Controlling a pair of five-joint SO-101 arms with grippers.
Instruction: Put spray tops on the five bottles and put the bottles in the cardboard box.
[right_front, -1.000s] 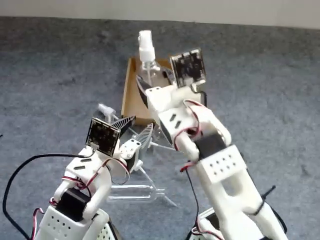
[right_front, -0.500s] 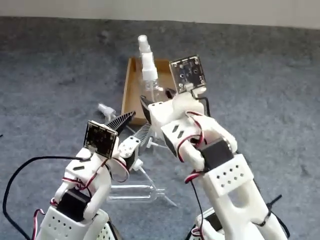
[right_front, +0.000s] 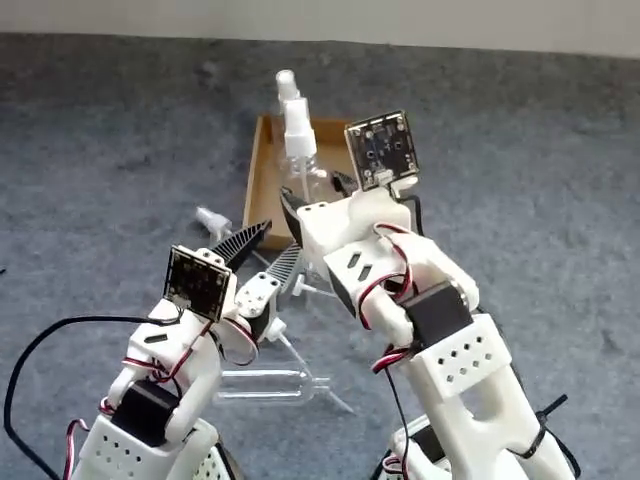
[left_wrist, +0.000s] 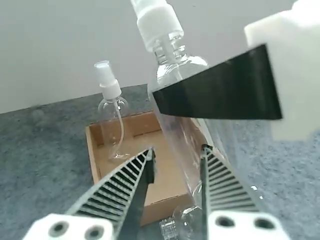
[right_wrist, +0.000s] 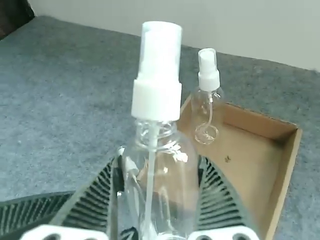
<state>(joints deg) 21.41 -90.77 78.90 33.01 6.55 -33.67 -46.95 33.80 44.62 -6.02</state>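
The cardboard box (right_front: 262, 170) lay at the table's far side, with a standing bottle (right_wrist: 206, 107) inside it. Your right gripper (right_wrist: 160, 200) was clamped round the belly of the held bottle (right_wrist: 157, 165), upright and close to the box. Your left gripper (left_wrist: 176, 152) hung near it, jaws partly apart on nothing. The held bottle looked light, stiff and slick, so its wide body was your sound hold. Its spray top (right_wrist: 156, 75) would likely have twisted or slipped.
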